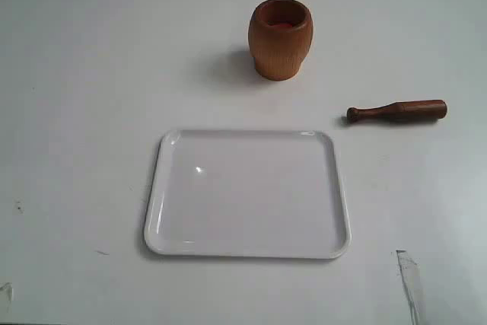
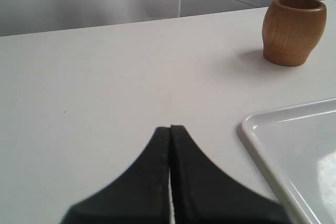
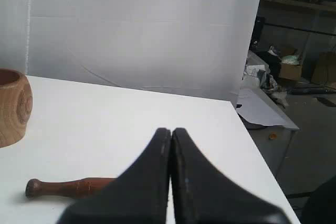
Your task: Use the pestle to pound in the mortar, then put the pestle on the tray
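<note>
White table, everything sits on it. Tray is the biggest item: white, flat, low rim, rounded corners, in the near middle of the table, nothing on it.

Mortar stands upright on the table beyond the tray's far edge, a bit right of the tray's centre and apart from it. Light-brown barrel shape, reddish-orange inside showing through the mouth.

Pestle lies flat on the table, to the right of the mortar and just past the tray's far right corner. It touches neither. The small knob end points left toward the middle and the thick end points right.

My left pincer: both black fingers pressed together with only a hairline seam, nothing pinched. It's over bare table, with the tray's corner just to one side and the mortar farther off.

My right pincer: fingers pressed together too, nothing between them. The pestle lies on the table beyond it, knob end showing and thick end hidden behind my fingers. There's no contact. The mortar is cut off at that frame's edge.

Neither pincer shows in the exterior view.
</note>
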Controlling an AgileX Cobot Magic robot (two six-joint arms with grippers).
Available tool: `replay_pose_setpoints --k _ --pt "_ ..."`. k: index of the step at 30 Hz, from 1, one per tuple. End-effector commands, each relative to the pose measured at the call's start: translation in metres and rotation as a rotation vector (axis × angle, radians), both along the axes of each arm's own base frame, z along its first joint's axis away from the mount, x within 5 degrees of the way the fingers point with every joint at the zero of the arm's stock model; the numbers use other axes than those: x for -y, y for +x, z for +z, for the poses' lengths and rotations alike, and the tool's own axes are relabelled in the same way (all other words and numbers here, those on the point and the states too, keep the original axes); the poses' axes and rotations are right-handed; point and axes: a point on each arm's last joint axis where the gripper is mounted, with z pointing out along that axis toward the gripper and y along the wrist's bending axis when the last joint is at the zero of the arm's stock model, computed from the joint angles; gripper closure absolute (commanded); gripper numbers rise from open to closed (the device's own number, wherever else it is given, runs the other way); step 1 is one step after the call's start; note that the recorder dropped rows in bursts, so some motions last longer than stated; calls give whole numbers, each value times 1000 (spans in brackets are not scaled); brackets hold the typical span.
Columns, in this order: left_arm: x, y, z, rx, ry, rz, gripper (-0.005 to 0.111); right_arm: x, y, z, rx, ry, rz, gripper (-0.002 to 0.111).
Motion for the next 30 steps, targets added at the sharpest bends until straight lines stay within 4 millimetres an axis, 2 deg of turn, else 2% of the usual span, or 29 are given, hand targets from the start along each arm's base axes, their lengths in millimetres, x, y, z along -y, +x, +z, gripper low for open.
replay_pose_setpoints --k 1,20,23,30 --pt "1 0 0 4 -15 -6 107 0 0 -1 -1 4 -9 108" --pt "1 0 0 4 -15 -6 107 0 0 0 7 13 -8 108" --pt "1 0 0 4 -15 -6 107 -1 0 1 9 185 4 108" --pt "1 0 0 4 -15 -6 107 2 -1 15 142 611 1 108"
